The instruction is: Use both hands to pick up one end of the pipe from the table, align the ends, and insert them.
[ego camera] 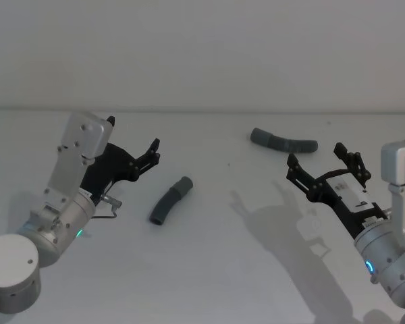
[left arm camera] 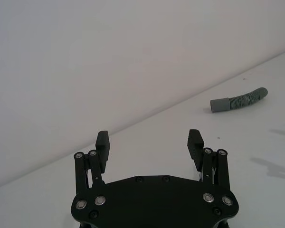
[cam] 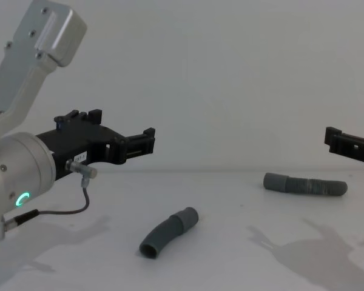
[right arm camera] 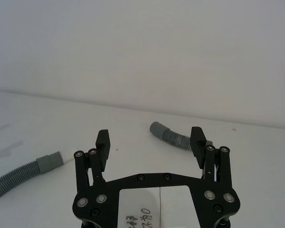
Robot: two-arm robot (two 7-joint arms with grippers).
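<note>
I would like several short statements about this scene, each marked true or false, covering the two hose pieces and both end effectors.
1. The left end effector and the right end effector are both open and empty. True.
2. The short hose piece and the longer hose piece lie apart on the table. True.
3. The longer hose piece lies nearer the robot than the short hose piece. False: it lies farther back, toward the right.
4. The left end effector touches the short hose piece. False: it is above the table, apart from it.
</note>
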